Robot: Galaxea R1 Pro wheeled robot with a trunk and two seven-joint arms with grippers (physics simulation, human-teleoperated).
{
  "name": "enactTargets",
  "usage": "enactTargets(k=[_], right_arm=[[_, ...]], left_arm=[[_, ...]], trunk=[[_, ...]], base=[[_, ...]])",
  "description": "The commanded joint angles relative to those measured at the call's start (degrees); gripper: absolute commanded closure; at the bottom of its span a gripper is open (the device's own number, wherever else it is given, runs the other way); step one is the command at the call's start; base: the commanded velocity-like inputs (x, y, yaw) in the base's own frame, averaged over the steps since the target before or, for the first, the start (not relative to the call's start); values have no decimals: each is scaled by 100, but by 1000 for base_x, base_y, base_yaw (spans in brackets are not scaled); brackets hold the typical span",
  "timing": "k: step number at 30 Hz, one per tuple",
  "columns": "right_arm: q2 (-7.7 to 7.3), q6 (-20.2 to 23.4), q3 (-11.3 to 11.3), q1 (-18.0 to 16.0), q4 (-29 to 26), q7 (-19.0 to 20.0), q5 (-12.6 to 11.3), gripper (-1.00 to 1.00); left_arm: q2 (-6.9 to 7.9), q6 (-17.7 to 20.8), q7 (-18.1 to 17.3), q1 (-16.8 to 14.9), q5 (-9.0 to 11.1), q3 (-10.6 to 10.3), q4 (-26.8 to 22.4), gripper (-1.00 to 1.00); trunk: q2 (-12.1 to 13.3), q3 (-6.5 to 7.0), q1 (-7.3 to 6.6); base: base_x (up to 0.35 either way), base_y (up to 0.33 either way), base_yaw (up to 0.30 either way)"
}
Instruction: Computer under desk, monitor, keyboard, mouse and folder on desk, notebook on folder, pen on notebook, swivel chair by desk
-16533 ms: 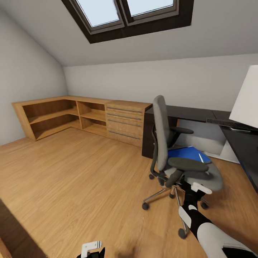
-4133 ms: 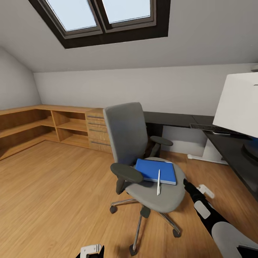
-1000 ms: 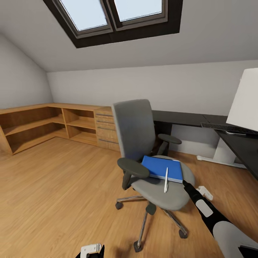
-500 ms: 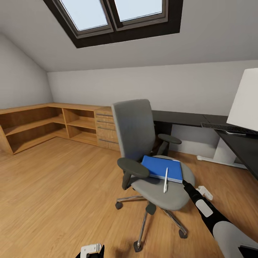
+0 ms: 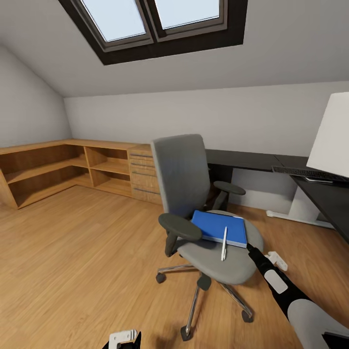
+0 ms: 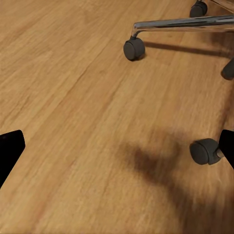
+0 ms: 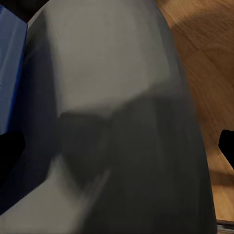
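The grey swivel chair (image 5: 184,174) stands mid-room, its seat (image 5: 213,261) facing me. A blue flat stack (image 5: 218,228) lies on the seat; I cannot tell folder from notebook in it. The white pen (image 5: 224,243) lies across its near edge. My right gripper (image 5: 251,249) reaches the seat's right rim and is open, with grey seat (image 7: 122,122) and a blue edge (image 7: 9,58) close before it. My left gripper (image 5: 121,339) hangs low over the floor, open (image 6: 117,151). The white-backed monitor (image 5: 334,140) and keyboard (image 5: 308,173) are on the black desk (image 5: 334,203).
A low wooden shelf unit (image 5: 53,167) with drawers (image 5: 143,177) runs along the left and back walls. The desk's back section (image 5: 242,160) stands behind the chair. Chair casters (image 6: 134,48) roll on open wood floor (image 5: 82,252) at left.
Since the earliest frames the chair has swung round so that its seat faces me, and my view has shifted. Nothing has moved over the last second.
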Motion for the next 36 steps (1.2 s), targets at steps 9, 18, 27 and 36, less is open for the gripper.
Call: enactTargets(k=[9, 18, 27, 36], right_arm=[[10, -17, 39, 0, 72, 43, -80, -100], [7, -17, 39, 0, 73, 43, -80, -100], [8, -17, 39, 0, 73, 43, -80, -100], [90, -17, 45, 0, 58, 43, -72, -100]], left_arm=[[1, -17, -9, -4, 59, -12, 13, -100], [3, -17, -7, -4, 59, -11, 14, -100], [10, -17, -6, -4, 59, -9, 21, -100], [2, -22, -6, -4, 59, -11, 31, -100]], trunk=[[-1, -6, 0], [-1, -6, 0], [-1, -6, 0], [-1, -6, 0]], base=[[19, 13, 0], [197, 167, 0], [225, 57, 0], [97, 61, 0]])
